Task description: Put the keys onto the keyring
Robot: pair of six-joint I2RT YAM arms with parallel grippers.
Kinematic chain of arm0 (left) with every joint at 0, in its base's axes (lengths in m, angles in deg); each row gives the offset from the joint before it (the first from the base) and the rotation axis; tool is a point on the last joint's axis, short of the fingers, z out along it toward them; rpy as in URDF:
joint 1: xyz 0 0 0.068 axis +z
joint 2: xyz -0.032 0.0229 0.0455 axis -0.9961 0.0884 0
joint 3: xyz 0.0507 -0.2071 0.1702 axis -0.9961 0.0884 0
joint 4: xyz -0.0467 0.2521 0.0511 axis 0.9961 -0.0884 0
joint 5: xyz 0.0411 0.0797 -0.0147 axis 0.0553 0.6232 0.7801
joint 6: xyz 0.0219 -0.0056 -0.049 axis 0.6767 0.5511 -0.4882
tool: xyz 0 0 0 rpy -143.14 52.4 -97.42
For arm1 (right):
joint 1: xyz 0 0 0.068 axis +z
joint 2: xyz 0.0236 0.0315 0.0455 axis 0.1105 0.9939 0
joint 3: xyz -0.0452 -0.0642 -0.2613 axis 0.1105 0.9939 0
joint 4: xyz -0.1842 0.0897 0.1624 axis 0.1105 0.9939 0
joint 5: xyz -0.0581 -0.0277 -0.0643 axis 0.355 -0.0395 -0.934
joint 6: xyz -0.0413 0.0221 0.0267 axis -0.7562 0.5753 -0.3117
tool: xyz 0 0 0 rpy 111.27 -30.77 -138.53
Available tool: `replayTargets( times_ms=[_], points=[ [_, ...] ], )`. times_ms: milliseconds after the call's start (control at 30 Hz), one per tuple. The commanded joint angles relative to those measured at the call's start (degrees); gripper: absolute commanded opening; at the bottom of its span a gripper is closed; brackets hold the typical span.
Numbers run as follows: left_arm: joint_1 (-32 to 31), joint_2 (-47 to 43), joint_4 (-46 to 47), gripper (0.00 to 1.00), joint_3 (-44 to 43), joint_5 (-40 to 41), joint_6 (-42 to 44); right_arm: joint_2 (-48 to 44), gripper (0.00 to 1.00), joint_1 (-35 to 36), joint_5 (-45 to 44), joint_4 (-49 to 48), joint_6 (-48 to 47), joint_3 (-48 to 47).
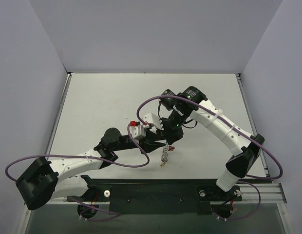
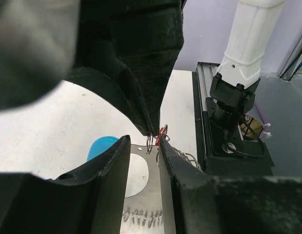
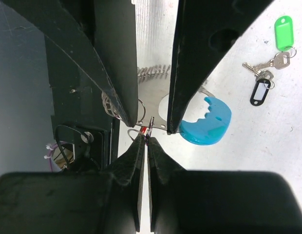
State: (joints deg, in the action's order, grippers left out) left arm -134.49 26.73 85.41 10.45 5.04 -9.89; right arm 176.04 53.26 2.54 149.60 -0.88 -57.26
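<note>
Pinching a light, slippery-looking red key (image 3: pixel 142 129) beside the keyring (image 3: pixel 209 124).
Right gripper (image 3: pixel 147 140) clamped on its thin loop; left gripper (image 2: pixel 142 144) half-open, grip unclear.

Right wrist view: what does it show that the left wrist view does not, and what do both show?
Only the right wrist view: the green key and the black key, lying together. Both: the right arm's base, the blue tag, the metal plate with a round hole, and the right hand, shut, its tips at a small ring with a red piece, between the fingers of the open left hand.
</note>
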Motion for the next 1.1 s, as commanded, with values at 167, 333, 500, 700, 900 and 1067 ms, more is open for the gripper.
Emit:
replayTargets(
  times_ms=[167,333,500,700,900,1067],
  points=[
    [-1.0,2.5,2.8,0.38,-3.1,0.5,0.1,-2.9,0.00,0.0,2.2,1.1,2.7,0.7],
    [-1.0,1.9,4.7,0.38,-1.0,2.1,0.3,-3.8,0.00,-1.1,3.5,-0.3,3.7,1.1],
    [-0.8,0.8,8.1,0.38,1.3,3.5,-0.3,-4.4,0.00,-1.2,3.9,-0.7,3.8,1.5],
    [0.1,-1.3,10.6,0.43,3.2,3.5,-2.4,-4.8,0.00,-1.3,4.4,-0.7,3.8,2.2],
    [0.3,-0.4,11.4,0.43,2.0,1.0,-4.9,-4.7,0.00,-1.4,4.8,-0.9,3.8,2.6],
    [0.1,1.5,11.9,0.42,1.0,-0.8,-6.2,-4.6,0.00,-1.3,4.8,-1.0,3.8,2.6]
  ],
)
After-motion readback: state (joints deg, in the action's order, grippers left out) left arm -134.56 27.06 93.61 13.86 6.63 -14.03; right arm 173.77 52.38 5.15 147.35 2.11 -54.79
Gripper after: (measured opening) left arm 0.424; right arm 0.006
